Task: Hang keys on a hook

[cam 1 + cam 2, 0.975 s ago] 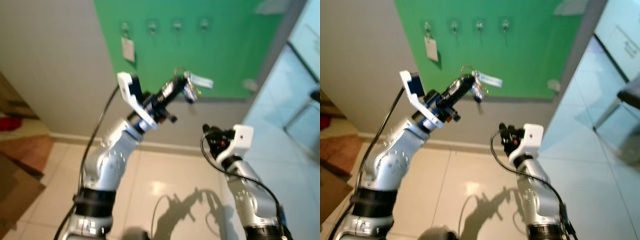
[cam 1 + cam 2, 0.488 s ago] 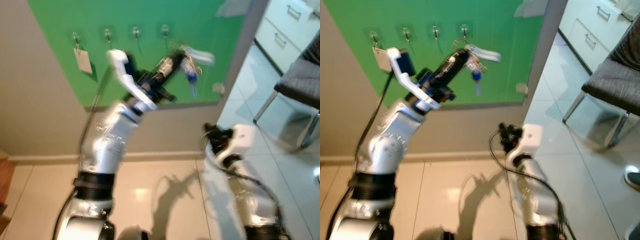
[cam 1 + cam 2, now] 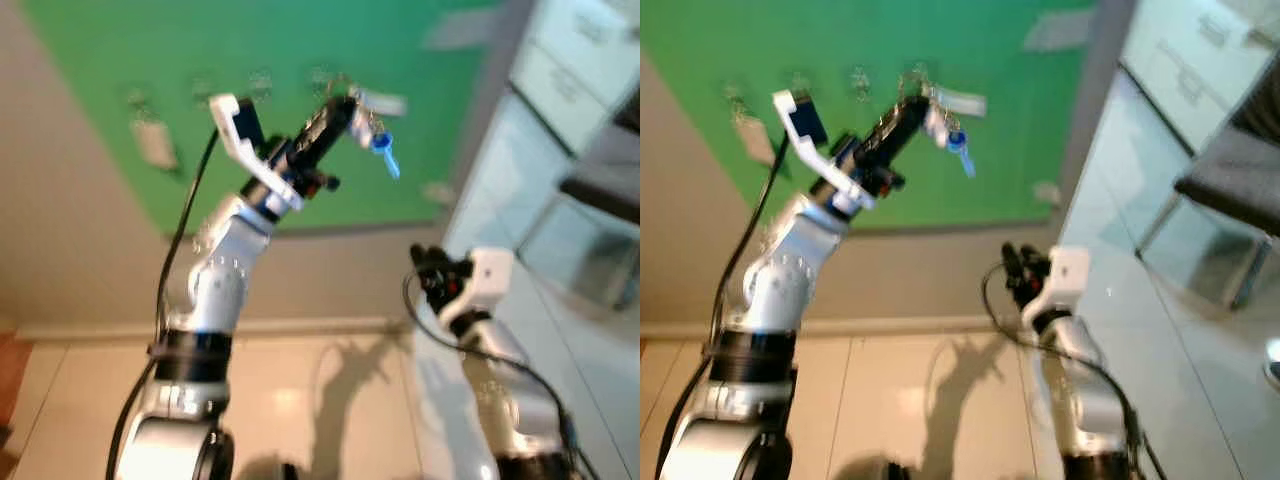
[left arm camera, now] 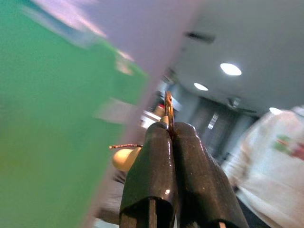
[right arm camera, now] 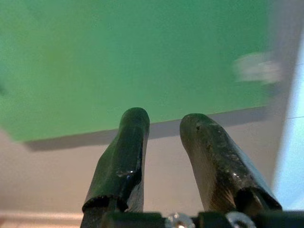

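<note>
Your left gripper (image 3: 352, 100) now rides higher and closer to the green board (image 3: 420, 120) than a second ago, and the keys (image 3: 372, 128) it carries have come up from below the row of hooks to about level with the rightmost hook (image 3: 322, 78). Much of the shift across the picture is the head camera turning, so read it with care, but the arm does look more stretched toward the wall. You can take that to mean the approach is nearly done and the step in hand is lining the ring up with a hook, with the hanging itself not yet done. The jaws are pressed together on the key ring, whose thin metal edge stands out between the fingertips (image 4: 161, 142) in the left wrist view; a blue key and a pale tag dangle to the right of the gripper. Your right gripper (image 3: 1018, 268) waits low and near, jaws a little apart and empty. Blur softens everything: the hooks are faint smudges, you cannot tell whether the ring touches one, and a person (image 4: 270, 156) in a pale top is cut off.
</note>
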Robot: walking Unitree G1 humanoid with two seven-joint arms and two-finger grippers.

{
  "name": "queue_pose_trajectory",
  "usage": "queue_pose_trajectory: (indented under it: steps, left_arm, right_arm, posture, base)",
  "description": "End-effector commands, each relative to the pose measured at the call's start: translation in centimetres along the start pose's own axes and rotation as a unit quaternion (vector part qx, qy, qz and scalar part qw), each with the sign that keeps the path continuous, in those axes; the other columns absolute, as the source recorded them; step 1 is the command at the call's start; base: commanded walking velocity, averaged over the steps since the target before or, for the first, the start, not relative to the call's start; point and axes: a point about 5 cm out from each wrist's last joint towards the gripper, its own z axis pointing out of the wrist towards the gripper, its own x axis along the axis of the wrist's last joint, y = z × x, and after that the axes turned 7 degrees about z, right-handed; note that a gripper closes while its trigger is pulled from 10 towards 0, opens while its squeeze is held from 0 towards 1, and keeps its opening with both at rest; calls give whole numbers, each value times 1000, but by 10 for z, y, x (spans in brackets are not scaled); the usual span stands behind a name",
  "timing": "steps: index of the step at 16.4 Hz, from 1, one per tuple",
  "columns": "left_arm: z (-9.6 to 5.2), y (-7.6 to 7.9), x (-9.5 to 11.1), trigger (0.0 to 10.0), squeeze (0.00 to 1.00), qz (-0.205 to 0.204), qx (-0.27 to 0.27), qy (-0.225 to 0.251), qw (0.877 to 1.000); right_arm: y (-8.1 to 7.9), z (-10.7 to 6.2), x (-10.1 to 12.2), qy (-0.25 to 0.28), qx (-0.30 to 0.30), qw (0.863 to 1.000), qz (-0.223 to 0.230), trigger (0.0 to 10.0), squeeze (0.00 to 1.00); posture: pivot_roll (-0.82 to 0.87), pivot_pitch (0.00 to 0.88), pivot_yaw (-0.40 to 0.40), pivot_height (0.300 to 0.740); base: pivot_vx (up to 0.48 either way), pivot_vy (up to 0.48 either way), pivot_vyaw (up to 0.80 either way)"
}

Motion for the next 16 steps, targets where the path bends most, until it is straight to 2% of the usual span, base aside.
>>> queue_pose_trajectory:
  steps: [1, 6, 12, 14, 16]
  left_arm:
    - [-5, -7, 1, 10000, 0, 5, 14, -1, 1000]
    - [-5, -11, -3, 10000, 0, 3, 17, -7, 1000]
    - [4, -11, -14, 10000, 0, -11, -10, -29, 999]
    - [6, -5, -21, 10000, 0, -16, -41, -52, 998]
    - [-1, 9, -37, 10000, 0, -26, -122, -120, 985]
  right_arm:
    - [-4, 0, -3, -3, 0, 1000, 8, 10000, 0]
    - [-1, 4, -4, -10, -19, 1000, -1, 10000, 0]
    - [-5, 4, 2, 1, -16, 1000, 2, 10000, 0]
    - [-4, 4, 2, 1, -18, 1000, 2, 10000, 0]
    - [-3, 3, 1, 0, -24, 1000, 3, 10000, 0]
  posture:
    - [-21, 78, 41, 740]
    - [-22, 75, 44, 740]
    - [-24, 83, 44, 740]
    - [-26, 91, 51, 740]
    - [-29, 99, 54, 740]
  base:
    - [319, 0, 0]
    - [318, 0, 0]
    - [314, 0, 0]
    - [300, 0, 0]
    - [0, 0, 0]
